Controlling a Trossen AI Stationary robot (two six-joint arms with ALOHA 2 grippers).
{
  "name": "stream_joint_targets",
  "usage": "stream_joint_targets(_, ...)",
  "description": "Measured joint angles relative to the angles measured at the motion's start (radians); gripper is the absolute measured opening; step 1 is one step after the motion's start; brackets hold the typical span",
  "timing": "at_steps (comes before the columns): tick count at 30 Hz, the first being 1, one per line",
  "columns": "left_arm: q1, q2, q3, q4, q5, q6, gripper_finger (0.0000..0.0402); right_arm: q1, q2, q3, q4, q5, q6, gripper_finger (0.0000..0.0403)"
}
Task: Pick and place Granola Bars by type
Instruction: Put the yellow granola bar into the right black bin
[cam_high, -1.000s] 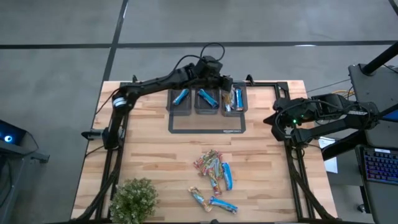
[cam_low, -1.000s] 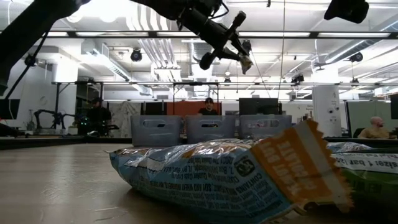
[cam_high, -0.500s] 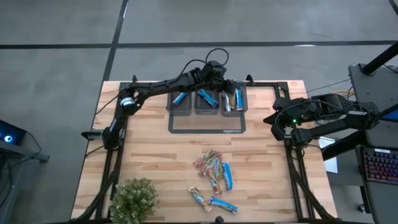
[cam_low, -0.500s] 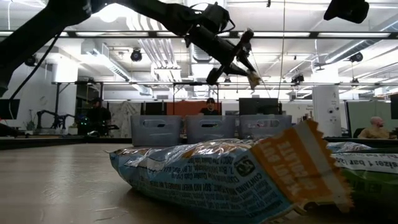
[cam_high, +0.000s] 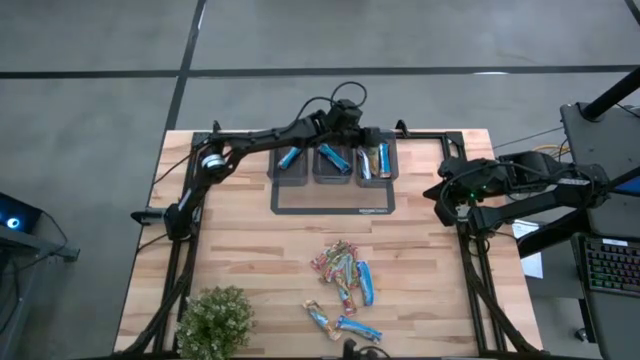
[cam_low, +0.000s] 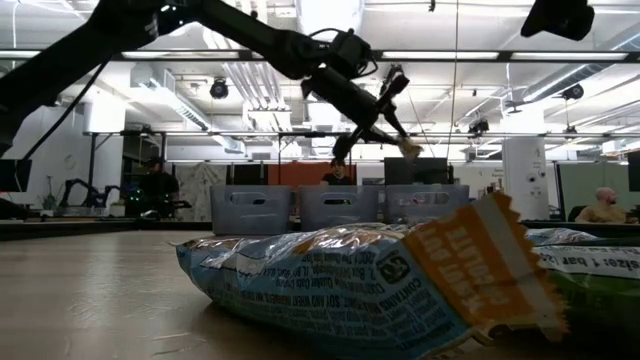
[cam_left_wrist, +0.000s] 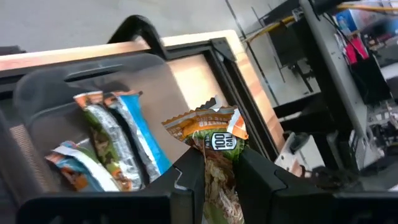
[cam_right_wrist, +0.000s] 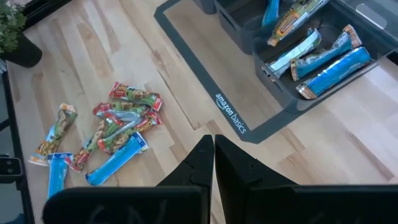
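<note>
My left gripper is over the rightmost of three dark bins at the table's far side, shut on a green and orange granola bar. That bin holds several bars, green-orange and blue. The left bin and middle bin each hold a blue bar. A pile of mixed bars lies flat mid-table, with more bars near the front edge. My right gripper waits shut at the table's right side. My left gripper pinches the green and orange bar between its two fingers, which lie along it. The bar's orange crimped end sticks out past the fingertips. The fingers slant downward in the low view, and the bar's end is lifted clear above the bin.
The bins sit on a dark tray marked out on the wooden table. A leafy potted plant stands at the near left corner. One bar lies right in front of the low camera. People sit at desks far behind the table.
My left gripper has come down a little with the bar over the rightmost bin. It has stayed shut on the bar. My right arm has kept still.
</note>
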Motion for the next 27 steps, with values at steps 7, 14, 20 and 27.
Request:
stream_joint_targets(7,0.029,0.030,0.000,0.007,0.000,-0.039,0.0057,0.001,0.000,-0.013,0.000,0.016,0.004,0.0008)
stream_joint_targets(14,0.034,0.053,0.001,0.006,0.013,-0.086,0.0057,0.000,0.000,-0.026,0.000,0.017,0.004,0.0008)
stream_joint_targets(20,0.035,0.077,0.001,0.000,0.038,-0.116,0.0057,0.000,0.000,-0.032,0.001,0.017,0.004,0.0008)
stream_joint_targets(27,0.035,0.097,0.001,-0.001,0.042,-0.123,0.0057,0.000,0.000,-0.032,0.001,0.017,0.004,0.0008)
